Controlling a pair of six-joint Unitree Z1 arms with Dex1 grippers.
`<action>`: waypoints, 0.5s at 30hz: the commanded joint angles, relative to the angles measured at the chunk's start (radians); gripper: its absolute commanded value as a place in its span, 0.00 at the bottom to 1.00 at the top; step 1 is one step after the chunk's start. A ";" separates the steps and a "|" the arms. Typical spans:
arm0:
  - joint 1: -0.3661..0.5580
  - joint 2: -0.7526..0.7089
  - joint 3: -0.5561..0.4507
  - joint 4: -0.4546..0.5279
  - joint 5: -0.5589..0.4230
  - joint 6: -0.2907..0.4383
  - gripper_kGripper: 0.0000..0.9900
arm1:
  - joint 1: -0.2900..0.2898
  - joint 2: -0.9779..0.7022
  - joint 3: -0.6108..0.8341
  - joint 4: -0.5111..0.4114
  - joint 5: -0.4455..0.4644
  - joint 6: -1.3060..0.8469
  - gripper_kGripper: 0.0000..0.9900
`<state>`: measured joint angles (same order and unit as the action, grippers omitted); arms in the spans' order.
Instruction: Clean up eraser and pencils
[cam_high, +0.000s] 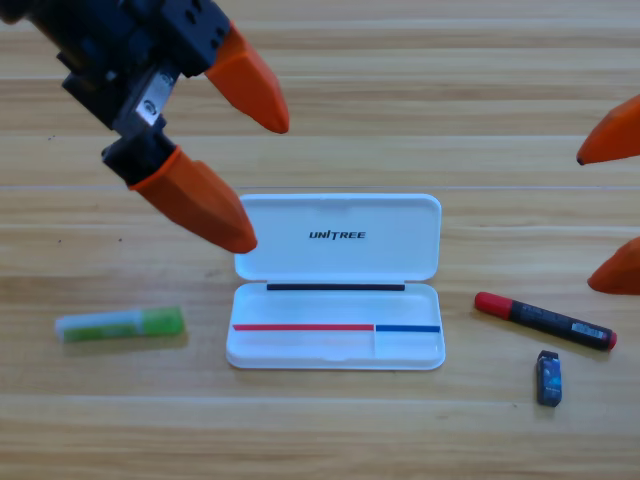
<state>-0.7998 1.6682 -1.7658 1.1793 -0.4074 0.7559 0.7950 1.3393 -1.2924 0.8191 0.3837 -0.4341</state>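
Wooden table (330, 430), white case (337, 280) open at centre. Eraser (549, 378) right of case, just below black marker with red cap (545, 320). Green pen (120, 324) left of case. Left hand (250, 170) above case's upper-left corner, jaws spread wide, empty. Right hand (612, 210) at right edge, jaws apart, holding nothing.

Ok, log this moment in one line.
left gripper: open, above open white plastic case | right gripper: open, waiting | green pen, black red-capped marker, dark eraser block: on table
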 joint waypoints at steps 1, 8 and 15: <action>-0.016 0.038 0.011 -0.017 0.012 0.010 0.99 | 0.020 0.040 0.036 0.003 0.014 0.002 1.00; -0.016 0.048 0.019 -0.017 0.052 0.013 0.98 | 0.020 0.004 0.041 0.003 0.006 0.041 1.00; -0.016 0.070 0.042 -0.015 0.226 0.020 0.98 | 0.018 0.032 0.090 0.005 -0.247 0.256 1.00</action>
<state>-0.7999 1.6877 -1.7643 1.1774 -0.2734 0.7613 0.7961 1.3363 -1.2466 0.8191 0.2719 -0.2792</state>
